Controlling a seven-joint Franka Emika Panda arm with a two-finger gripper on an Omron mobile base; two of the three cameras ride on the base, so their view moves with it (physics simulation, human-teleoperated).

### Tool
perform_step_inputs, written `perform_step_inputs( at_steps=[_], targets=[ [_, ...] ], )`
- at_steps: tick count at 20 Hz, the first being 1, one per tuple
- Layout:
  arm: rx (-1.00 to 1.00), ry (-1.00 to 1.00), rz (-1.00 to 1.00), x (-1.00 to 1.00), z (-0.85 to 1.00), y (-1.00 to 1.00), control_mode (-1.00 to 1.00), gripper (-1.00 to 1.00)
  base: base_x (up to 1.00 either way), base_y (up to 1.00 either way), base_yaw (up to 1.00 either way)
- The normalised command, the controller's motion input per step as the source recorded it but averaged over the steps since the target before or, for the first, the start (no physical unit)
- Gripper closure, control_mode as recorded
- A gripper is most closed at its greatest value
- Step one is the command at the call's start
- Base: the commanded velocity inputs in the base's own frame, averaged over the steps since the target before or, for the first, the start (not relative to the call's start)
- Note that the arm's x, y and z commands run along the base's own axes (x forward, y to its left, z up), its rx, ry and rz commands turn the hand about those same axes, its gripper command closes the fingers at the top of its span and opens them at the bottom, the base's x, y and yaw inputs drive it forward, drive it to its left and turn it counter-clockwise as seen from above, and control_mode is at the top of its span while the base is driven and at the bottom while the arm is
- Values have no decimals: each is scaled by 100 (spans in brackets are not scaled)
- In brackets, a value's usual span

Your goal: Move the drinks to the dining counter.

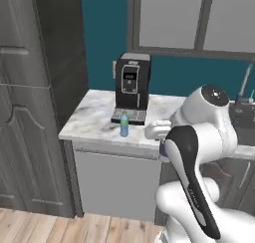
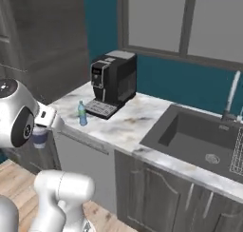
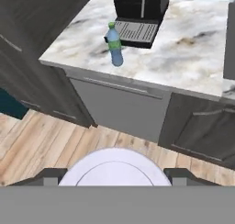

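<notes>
We note the marble-topped table (image 1: pixel 94 118) against the teal wall, with a black coffee machine (image 1: pixel 132 86) standing toward its back edge near the left end. The small blue-green bottle (image 1: pixel 124 125) stands upright on the top just in front of the machine's drip tray, close to the front edge; we see it again in the right base view (image 2: pixel 82 113) and in the hand view (image 3: pixel 114 45), green cap up. To the right along the same top sits a dark sink (image 2: pixel 190 136) with a tap (image 2: pixel 231 95) behind it. The pincer (image 3: pixel 114 172) is off the table's front edge, out over the wooden floor (image 3: pixel 50 140), with its two finger tips (image 3: pixel 51 176) standing either side of a round white lid. That lid belongs to the white-and-purple lidded cup (image 2: pixel 40 136), which we see gripped between the fingers beside the arm's white wrist in the right base view, its purple band below the hand; in the left base view the cup (image 1: pixel 162 148) peeks out behind the forearm. The cup is held in the air, apart from the table.
</notes>
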Motion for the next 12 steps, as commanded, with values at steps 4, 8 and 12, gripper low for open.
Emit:
perform_step_inputs(
  at_steps=[4,8,12],
  targets=[
    [0,0,0,0,0,0,100,100,0,5,100],
    [0,0,0,0,0,0,100,100,0,3,100],
    [0,0,0,0,0,0,100,100,0,2,100]
  ],
)
